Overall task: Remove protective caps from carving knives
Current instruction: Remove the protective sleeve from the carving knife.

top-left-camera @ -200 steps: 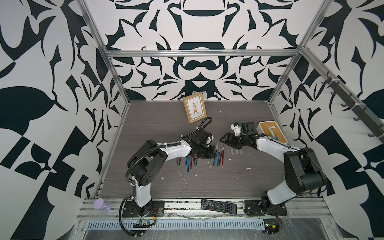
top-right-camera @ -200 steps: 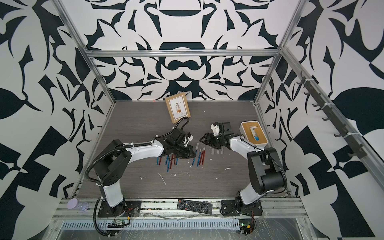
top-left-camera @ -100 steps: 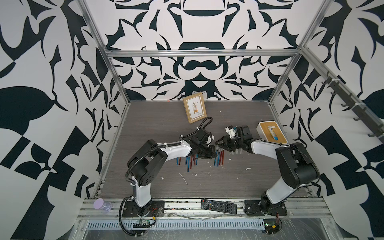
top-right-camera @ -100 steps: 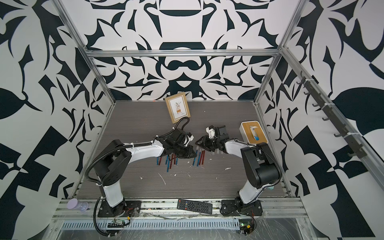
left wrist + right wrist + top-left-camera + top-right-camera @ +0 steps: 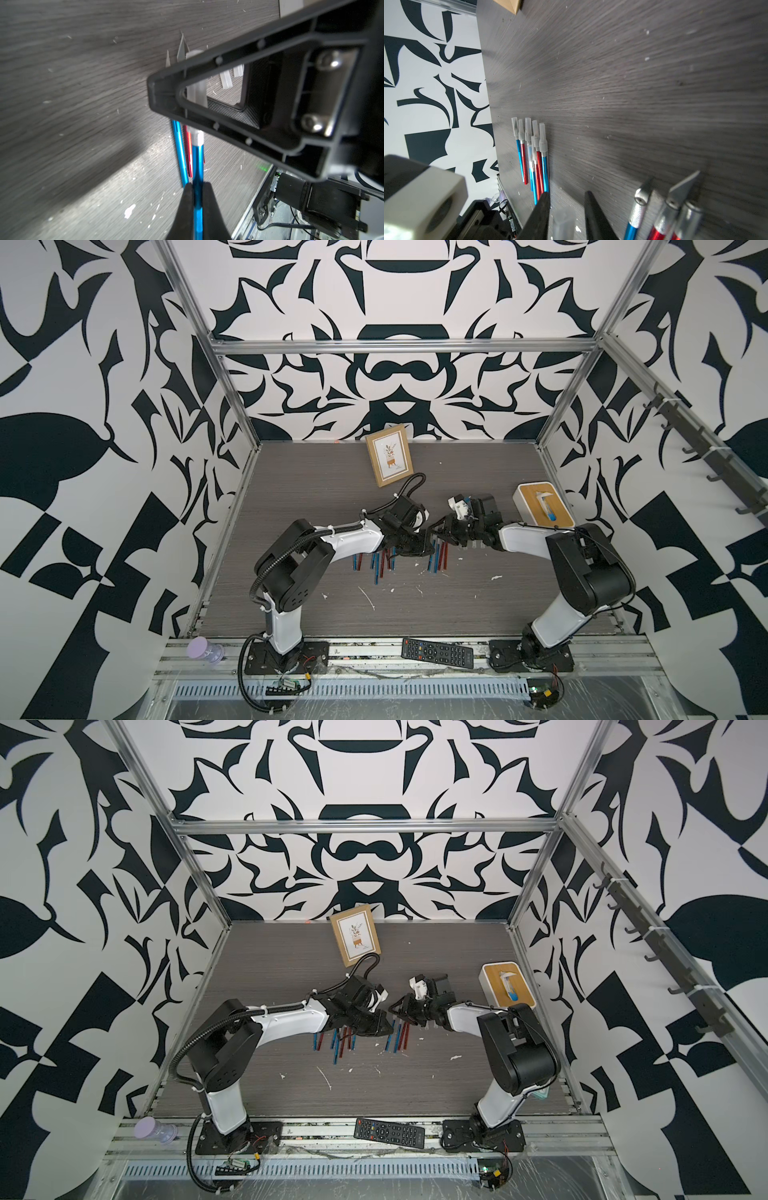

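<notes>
Mid surface (image 5: 311, 489), over knife rows (image 5: 376, 568), both grippers meet. Left gripper (image 5: 197, 187) pinches blue-handled knife (image 5: 197, 162); right gripper (image 5: 568, 193) stands spread either side of its translucent cap (image 5: 563, 222), small gaps both sides, no pinch yet. We judge risks: smooth thin knife sliding through left pinch under pull; cap squirting out if squeezed near end; skewed pull wedging cap tight. Knife long axis runs along left gripper reach, capped tip pointing away into right gripper

Left arm (image 5: 353, 537), right arm (image 5: 523, 537): white shells, black joints, black base plates (image 5: 286, 657). Left carries black corrugated conduit (image 5: 277, 558) (white zip ties). Fingers (image 5: 218, 60) black, silver screws (image 5: 329, 60).
</notes>
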Robot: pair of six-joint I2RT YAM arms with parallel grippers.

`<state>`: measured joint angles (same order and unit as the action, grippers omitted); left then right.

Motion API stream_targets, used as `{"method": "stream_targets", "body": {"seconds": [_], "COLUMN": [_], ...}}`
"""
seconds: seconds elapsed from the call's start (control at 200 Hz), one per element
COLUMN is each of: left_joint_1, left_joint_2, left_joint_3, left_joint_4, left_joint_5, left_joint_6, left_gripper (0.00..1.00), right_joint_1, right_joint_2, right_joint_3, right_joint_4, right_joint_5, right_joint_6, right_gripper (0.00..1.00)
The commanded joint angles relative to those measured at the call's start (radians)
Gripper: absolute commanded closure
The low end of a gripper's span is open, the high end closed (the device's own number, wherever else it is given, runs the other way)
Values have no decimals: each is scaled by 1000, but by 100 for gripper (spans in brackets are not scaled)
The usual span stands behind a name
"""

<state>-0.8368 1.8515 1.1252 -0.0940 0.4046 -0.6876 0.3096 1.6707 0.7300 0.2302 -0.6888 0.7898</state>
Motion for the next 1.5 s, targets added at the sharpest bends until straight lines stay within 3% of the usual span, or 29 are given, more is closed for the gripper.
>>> {"method": "stream_targets", "body": {"seconds": [0.0, 0.355, 1.495], "left_joint_1": [3, 2, -19], "left_joint_2": [8, 6, 14], "left_joint_3": [21, 16, 51], "left_joint_4": [-13, -23, -138], "left_joint_5": [-10, -21, -68], "left_joint_6": [8, 12, 79], "left_gripper": [100, 100, 100], "right_joint_1": [6, 6, -58], "right_joint_2": [-6, 15, 85], "right_joint_3": [-3, -2, 85], "right_joint_4": [35, 73, 104], "right_joint_5": [-11, -12, -37], "right_joint_6": [8, 29, 38], "right_gripper": [73, 88, 85]}}
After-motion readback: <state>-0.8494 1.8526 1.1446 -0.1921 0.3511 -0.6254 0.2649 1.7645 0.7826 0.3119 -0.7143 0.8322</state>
